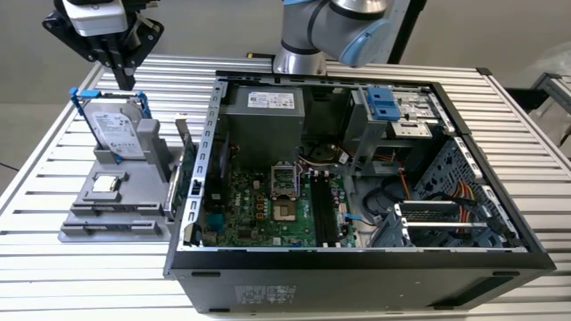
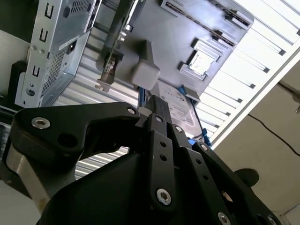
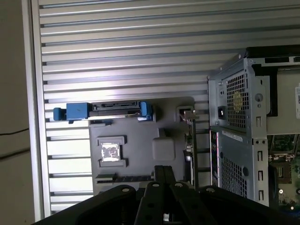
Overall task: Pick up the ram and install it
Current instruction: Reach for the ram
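Starting at the near side of the exterior view, the open computer case lay on the slatted tabletop with its motherboard exposed. The long black memory slots looked empty, so I judged the installation not yet done.

Beyond that, toward the exterior view's left, a gray holder sat just beside the case. It carried the small square processor chip lying flat and the hard drive standing upright in its blue-tabbed bracket. The ram stood on edge in the slots across the holder's near end. In the first wrist view it appeared as a thin strip at the holder's lower end. It had not been picked up, so by these pictures both the grasp and the seating were left to do.

Farther back and higher, the pincer hung above the far end of the holder, over the hard drive's top edge and apart from it. In both wrist views its fingers were pressed together with nothing between them, touching no part. The ram lay at the holder's near end, clearly apart from it.
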Motion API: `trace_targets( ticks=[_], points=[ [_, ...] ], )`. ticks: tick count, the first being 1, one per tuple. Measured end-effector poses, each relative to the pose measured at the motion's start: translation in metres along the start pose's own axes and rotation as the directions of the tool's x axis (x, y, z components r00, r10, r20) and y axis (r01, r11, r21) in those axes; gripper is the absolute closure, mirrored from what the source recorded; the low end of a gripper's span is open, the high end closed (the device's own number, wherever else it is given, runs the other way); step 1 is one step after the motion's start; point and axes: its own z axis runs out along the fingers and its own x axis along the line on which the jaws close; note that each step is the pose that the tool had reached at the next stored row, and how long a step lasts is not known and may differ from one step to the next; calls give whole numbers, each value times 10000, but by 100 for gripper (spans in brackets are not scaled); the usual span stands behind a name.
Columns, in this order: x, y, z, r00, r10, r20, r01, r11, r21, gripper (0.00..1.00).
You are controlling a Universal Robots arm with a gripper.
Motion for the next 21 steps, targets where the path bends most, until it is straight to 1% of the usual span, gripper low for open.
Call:
trace_targets(
  ticks=[1, 12, 17, 21],
  points=[
    [15, 1, 0, 10000, 0, 0, 0, 10000, 3, 100],
    [17, 1, 0, 10000, 0, 0, 0, 10000, 7, 100],
    [62, 2, 6, 10000, -13, 0, 13, 10000, 18, 100],
    [102, -1, 13, 9998, -180, -7, 180, 9998, 25, 100]
  ],
)
